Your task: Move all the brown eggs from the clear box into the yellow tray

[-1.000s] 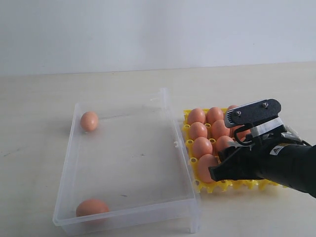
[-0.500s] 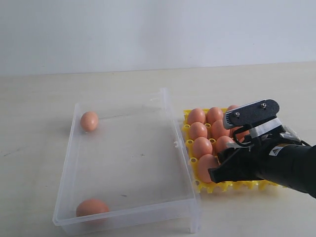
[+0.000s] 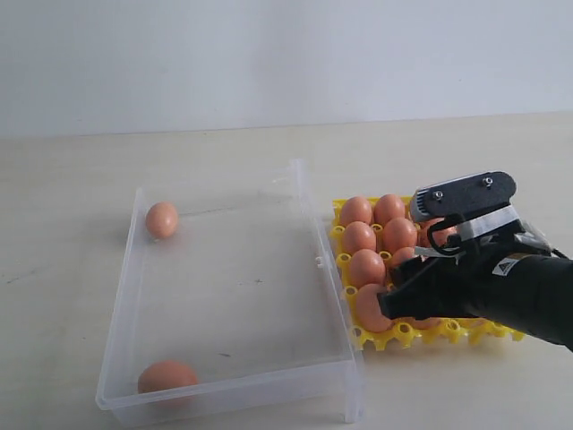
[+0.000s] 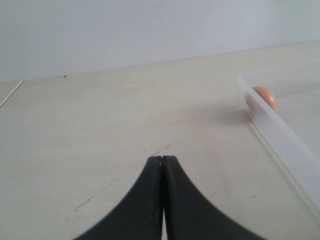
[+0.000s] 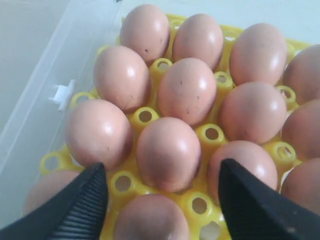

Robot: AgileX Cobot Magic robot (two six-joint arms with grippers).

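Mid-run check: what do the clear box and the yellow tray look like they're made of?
Clear box: likely thin moulded plastic, transparent and faintly glossy; the table shows through its floor and walls. Yellow tray: probably rigid plastic, bright, opaque, smooth, with a slight sheen on its ringed posts in the right wrist view.

We see two matte orange-brown eggs [image 3: 162, 219] in the shallow clear plastic box's [image 3: 242, 287] left corners; other eggs [image 3: 366, 267] sit in the yellow lattice tray [image 3: 405, 334] just right.
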